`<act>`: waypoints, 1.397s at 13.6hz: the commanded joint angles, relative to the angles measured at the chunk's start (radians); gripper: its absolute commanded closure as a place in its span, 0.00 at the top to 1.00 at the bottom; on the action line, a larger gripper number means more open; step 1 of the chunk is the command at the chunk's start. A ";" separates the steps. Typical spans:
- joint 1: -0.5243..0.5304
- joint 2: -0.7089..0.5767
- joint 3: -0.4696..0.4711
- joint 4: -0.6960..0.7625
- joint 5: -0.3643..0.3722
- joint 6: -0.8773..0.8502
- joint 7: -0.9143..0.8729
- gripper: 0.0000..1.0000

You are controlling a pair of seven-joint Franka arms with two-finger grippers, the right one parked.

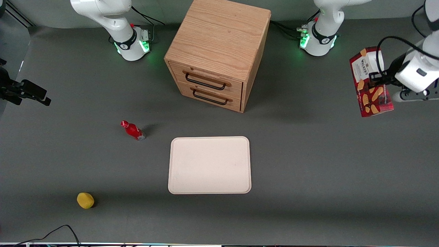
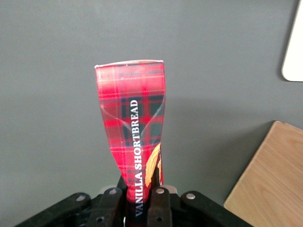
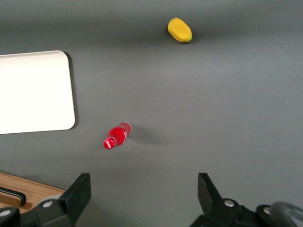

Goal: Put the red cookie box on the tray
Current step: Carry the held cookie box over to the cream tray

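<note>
Left arm's gripper hangs above the table, jaws clamped shut.

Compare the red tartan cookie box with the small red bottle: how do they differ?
The slim red tartan cookie box hangs in the air, clamped by the gripper toward the working arm's end; the small red bottle lies on the grey table. The box is a flat-sided patterned carton and larger; the bottle is round and plain. Both are red.
</note>
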 commanded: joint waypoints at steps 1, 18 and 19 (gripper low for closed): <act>-0.005 0.043 -0.024 0.110 -0.033 -0.053 -0.042 0.00; -0.394 0.732 -0.288 0.584 0.324 0.341 -0.973 0.00; -0.402 0.767 -0.288 0.590 0.353 0.370 -0.975 0.00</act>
